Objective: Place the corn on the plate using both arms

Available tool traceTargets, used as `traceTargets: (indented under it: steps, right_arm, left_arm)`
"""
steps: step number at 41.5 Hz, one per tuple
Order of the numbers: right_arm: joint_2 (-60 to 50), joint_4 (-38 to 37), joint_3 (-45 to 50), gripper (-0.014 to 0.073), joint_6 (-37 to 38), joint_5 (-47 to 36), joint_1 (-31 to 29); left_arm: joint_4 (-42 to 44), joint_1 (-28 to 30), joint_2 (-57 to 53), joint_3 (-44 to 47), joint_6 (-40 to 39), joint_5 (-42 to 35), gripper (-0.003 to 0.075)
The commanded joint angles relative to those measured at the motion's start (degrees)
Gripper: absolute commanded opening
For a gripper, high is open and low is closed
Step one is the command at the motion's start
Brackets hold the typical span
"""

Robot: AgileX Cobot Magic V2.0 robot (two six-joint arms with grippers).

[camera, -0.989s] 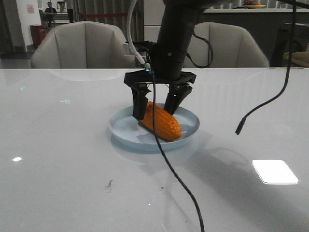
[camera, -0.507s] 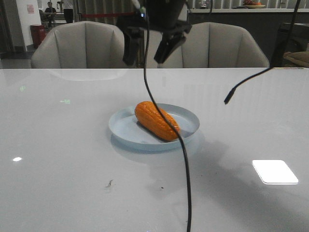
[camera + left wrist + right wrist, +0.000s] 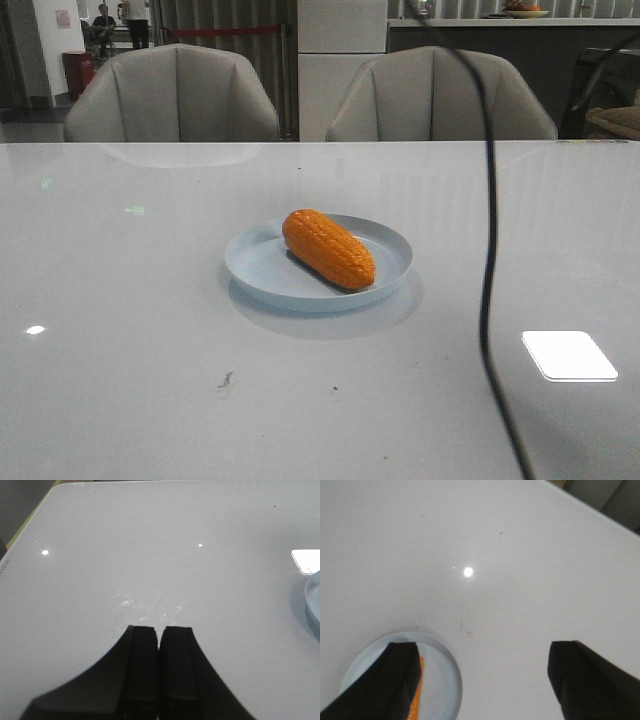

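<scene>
Corn (image 3: 328,248) is seen lying diagonally inside plate (image 3: 318,264), mid-tabletop (image 3: 150,300). Left tool (image 3: 159,645) is fully closed on nothing; right tool (image 3: 482,680) is spread wide, high above plate. Placement judged done; retreat should be kept clear of plate.

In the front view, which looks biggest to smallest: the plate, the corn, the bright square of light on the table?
1. Plate, clearly the widest.
2. Corn and the light patch look about equally long; the patch lies nearer the camera, so I won't rank them.
</scene>
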Motion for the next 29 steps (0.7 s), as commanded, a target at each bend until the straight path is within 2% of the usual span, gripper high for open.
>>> traceTargets:
  steps: [1, 7, 14, 18, 21, 29]
  right_arm:
    - [-8.4, -0.4, -2.0, 0.0625, 0.2, 4.6, -3.1]
    - [-13.8, 0.5, -1.1, 0.0625, 0.2, 4.6, -8.1]
    - [-21.8, 0.7, 9.1, 0.0625, 0.1, 4.5, -14.6]
    - [-27.2, 0.7, 19.2, 0.0625, -0.3, 2.3, -18.0]
    - [-32.9, 1.1, 29.2, 0.0625, -0.3, -2.7, -20.3]
    - [-50.3, 1.2, 57.2, 0.0625, -0.3, -20.3, -24.0]
  left_arm:
    - [-0.4, 0.1, -0.3, -1.7, 0.0, -4.1, 0.0088]
    - [-0.4, 0.1, -0.3, -1.7, 0.0, -4.1, 0.0088]
    - [-0.4, 0.1, -0.3, -1.7, 0.0, -4.1, 0.0088]
    - [-0.4, 0.1, -0.3, -1.7, 0.0, -4.1, 0.0088]
    - [-0.4, 0.1, -0.3, -1.7, 0.0, -4.1, 0.0088]
    - [-0.4, 0.1, -0.3, -1.7, 0.0, -4.1, 0.0088]
